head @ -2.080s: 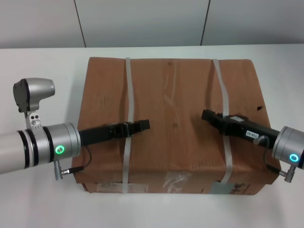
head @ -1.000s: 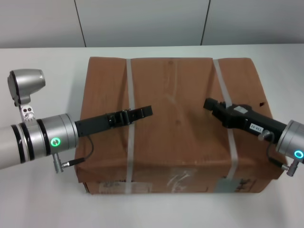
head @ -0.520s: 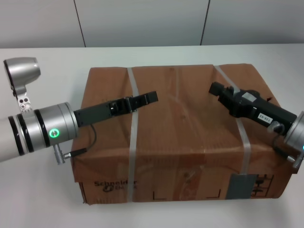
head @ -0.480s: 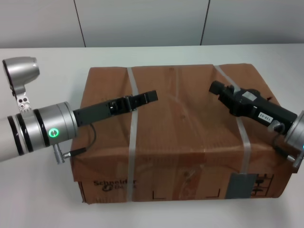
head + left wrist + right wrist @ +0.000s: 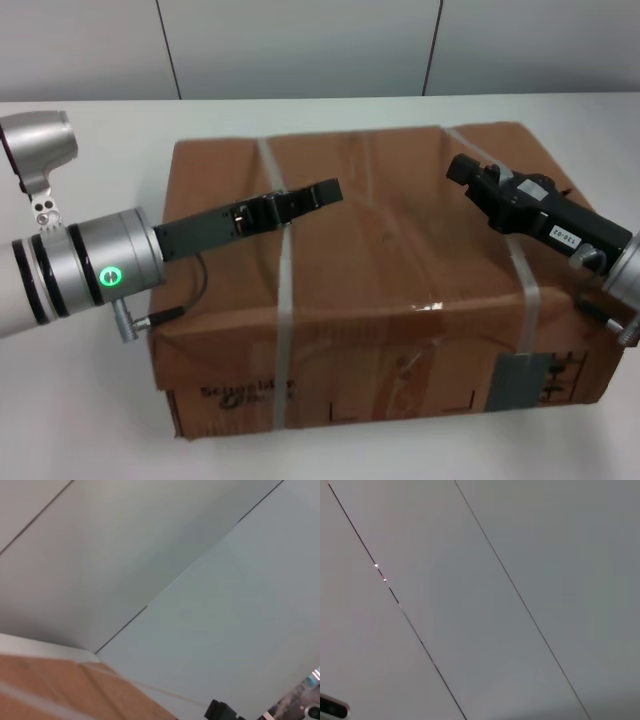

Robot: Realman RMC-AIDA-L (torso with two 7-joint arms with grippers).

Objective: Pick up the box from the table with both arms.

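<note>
The box (image 5: 400,290) fills the middle of the head view, sitting over the white counter (image 5: 100,140) with its printed front face turned toward the camera and its top tilted, the right side looking higher than the left. Bare counter shows all round it: a broad strip beyond its far edge up to the grey wall panels (image 5: 300,45), a wide margin off its left edge, a narrower one off its right. Its near bottom edge runs close to the lower border of the view, so little room shows there.

Left end effector (image 5: 325,192) lies across the top of the box, just past the left strap (image 5: 283,300), arm reaching in from the box's left edge. Its fingers look close together and flat on the cardboard; they pinch the strap. Right end effector (image 5: 462,168) rests on the top near the right strap (image 5: 527,290), arm coming in over the box's right edge; it pinches the strap there too.

The head view alone shows both arms, the straps, the black print and the grey label (image 5: 512,382) on the front face. The left wrist view offers only a brown corner of the box (image 5: 60,692) with a pale strap, wall above, and a small dark part near the box's edge. The right wrist view shows wall panels and their seams, and a small piece of the left arm's wrist camera at the lower left corner.
</note>
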